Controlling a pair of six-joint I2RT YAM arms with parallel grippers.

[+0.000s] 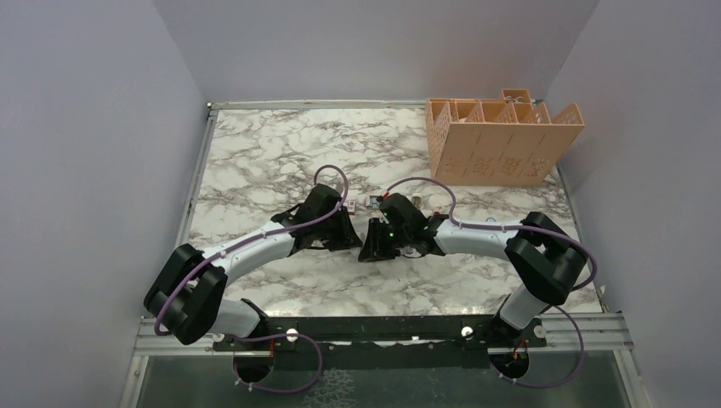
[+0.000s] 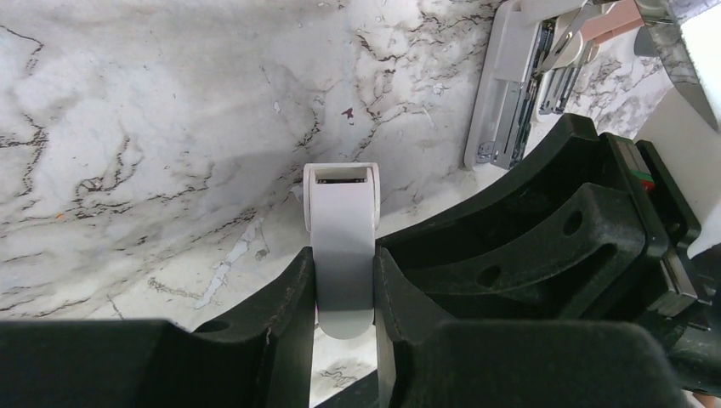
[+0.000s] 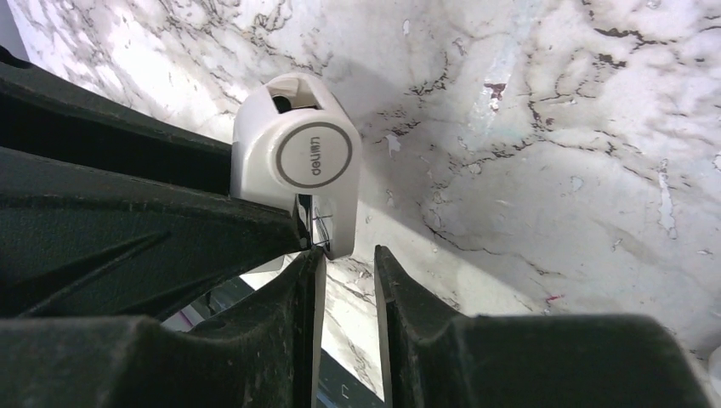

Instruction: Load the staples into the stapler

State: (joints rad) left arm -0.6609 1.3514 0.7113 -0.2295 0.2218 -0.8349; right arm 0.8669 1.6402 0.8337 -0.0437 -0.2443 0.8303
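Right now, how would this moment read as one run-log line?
left claw: shut on stapler | right claw: open, empty, beside stapler end

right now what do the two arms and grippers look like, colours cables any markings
The left arm and right arm match: white link tubes between chunky black joint housings, a purple cable looping along each. The left gripper and right gripper have blocky matte-black fingers. A small green light glows at the right wrist. No printed markings show.
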